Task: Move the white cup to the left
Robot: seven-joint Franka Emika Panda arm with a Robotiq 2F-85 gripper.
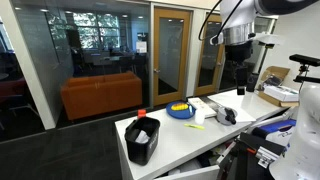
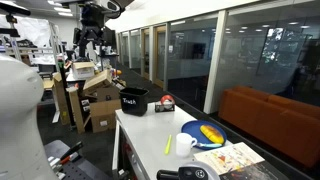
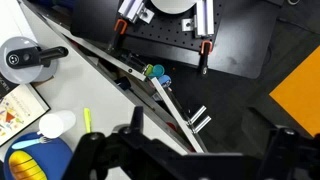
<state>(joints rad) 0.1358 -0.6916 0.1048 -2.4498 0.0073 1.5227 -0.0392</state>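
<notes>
Nothing of the task is showing as done yet. The white cup (image 2: 184, 144) is standing upright on the bench (image 2: 145, 135), just beside the blue dish (image 2: 205, 133) on the side nearer the camera, and a yellow marker (image 2: 169, 145) is lying close to it on the side away from the dish. No part of the robot is touching the cup, so the whole job appears to be ahead: coming down to the cup, closing on it, carrying it left and setting it down.

The arm is reaching in from above, and the gripper (image 1: 239, 84) is hanging high and pointing downward, well apart from the blue dish and everything around it. In the wrist view the cup (image 3: 57, 124) is sitting far off to the side, just above the dish in the picture, while most of the frame is taking in the bench edge and the dark floor beyond. From that I am judging that the gripper is not lined up over the cup. Its fingers are standing wide apart there, with nothing between them. A black bin (image 1: 142, 140) is standing well away from the dish, at the other end of the bench.
</notes>
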